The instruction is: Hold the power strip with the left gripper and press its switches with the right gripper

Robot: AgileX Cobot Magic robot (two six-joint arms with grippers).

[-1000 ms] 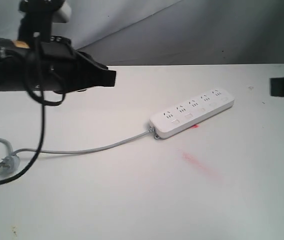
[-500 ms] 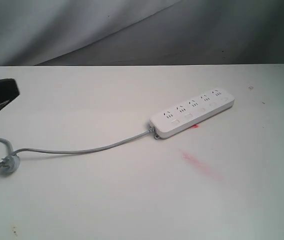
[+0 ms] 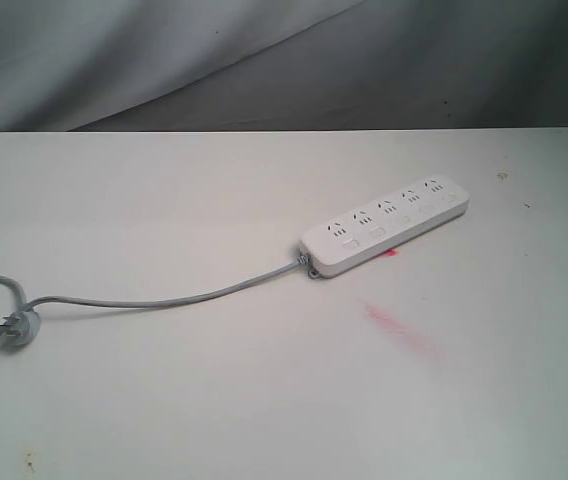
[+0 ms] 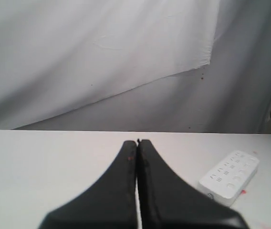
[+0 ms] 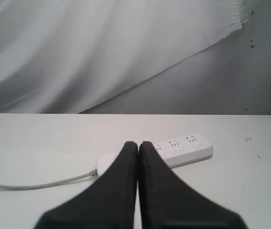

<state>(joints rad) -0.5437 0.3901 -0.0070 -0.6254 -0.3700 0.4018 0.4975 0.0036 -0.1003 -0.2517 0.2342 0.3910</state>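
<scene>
The exterior camera stood above the near side and looked down and across the tabletop (image 3: 214,410) toward the far grey curtain (image 3: 264,60). It was far enough to take in the whole power strip (image 3: 384,226) right of the middle, its cord (image 3: 164,298) and the plug (image 3: 19,328) at the left edge. No arm was in this view. Both wrist cameras sat low, not far above the tabletop, and faced almost level toward the same curtain. Each saw its own jaws pressed together, large and close in front. The left wrist view held the power strip (image 4: 229,180) beyond the left jaws. In the right wrist view, the right jaws partly covered the power strip (image 5: 178,149). All three views shared the strip, the tabletop and the curtain.
</scene>
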